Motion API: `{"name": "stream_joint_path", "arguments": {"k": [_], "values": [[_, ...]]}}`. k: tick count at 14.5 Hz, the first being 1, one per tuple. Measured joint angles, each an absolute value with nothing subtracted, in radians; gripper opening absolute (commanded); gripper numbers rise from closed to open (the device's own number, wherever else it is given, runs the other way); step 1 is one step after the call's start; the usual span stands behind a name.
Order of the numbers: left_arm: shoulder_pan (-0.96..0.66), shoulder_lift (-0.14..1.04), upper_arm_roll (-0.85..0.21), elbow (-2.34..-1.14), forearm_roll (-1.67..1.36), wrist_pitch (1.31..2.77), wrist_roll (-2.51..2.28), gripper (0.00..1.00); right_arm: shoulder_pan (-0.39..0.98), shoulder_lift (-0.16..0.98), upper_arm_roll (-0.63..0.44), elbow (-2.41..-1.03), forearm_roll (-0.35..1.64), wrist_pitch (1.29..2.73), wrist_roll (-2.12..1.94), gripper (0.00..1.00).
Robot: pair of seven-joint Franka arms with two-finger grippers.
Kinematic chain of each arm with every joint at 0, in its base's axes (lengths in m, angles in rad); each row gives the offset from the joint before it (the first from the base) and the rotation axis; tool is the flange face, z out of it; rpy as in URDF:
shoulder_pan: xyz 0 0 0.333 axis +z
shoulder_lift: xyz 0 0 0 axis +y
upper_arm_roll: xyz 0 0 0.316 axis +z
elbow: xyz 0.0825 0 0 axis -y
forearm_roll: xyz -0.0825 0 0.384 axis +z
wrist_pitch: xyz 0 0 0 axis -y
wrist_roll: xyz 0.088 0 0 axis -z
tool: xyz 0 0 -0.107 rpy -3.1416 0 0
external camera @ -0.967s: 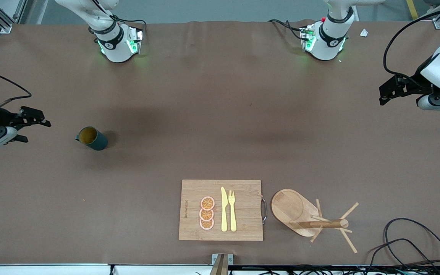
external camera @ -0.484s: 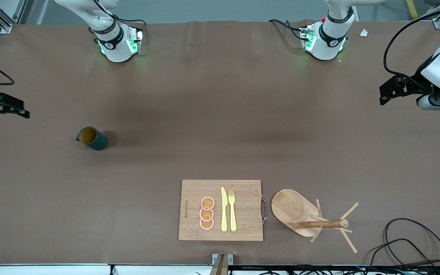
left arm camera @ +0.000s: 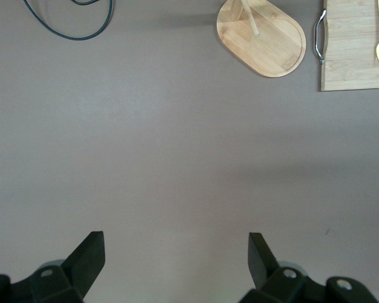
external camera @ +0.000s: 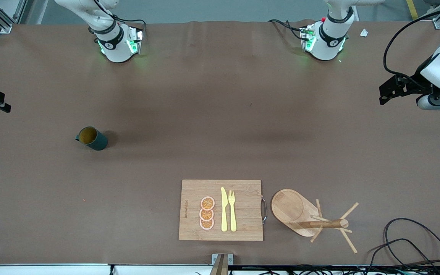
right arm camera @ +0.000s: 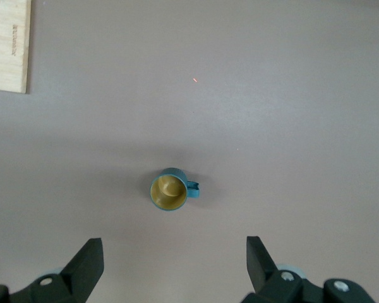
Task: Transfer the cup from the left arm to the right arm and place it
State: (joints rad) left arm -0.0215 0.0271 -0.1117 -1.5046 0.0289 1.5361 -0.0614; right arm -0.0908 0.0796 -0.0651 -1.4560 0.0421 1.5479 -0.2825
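The cup (external camera: 92,138), a dark teal mug with a tan-gold inside, stands upright and alone on the brown table toward the right arm's end. The right wrist view looks straight down on the cup (right arm camera: 169,190), its small handle sticking out sideways. My right gripper (external camera: 2,104) hangs open and empty at the table's end, well clear of the cup; in its own view the right gripper (right arm camera: 175,252) has only bare table between its fingers. My left gripper (external camera: 382,95) waits open over the left arm's end; the left gripper (left arm camera: 175,252) holds nothing.
A wooden cutting board (external camera: 243,210) near the front edge carries three orange slices (external camera: 207,213), a yellow knife (external camera: 224,209) and a fork (external camera: 232,210). A wooden mug tree (external camera: 304,215) stands beside it. Black cables (external camera: 407,240) lie at the front corner.
My right gripper has drawn away from the cup toward the table's end and has nearly left the front view. The cup and the left arm have not moved.
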Motion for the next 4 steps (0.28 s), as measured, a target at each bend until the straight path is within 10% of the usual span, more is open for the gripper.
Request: {"name": "stream_joint_path", "arguments": {"k": [4], "values": [[-0.022,0.027,-0.112,-1.505,0.029,1.528,-0.061,1.0,-0.092,0.081,-0.07,-1.445,0.042,1.565,-0.24,1.0]]}}
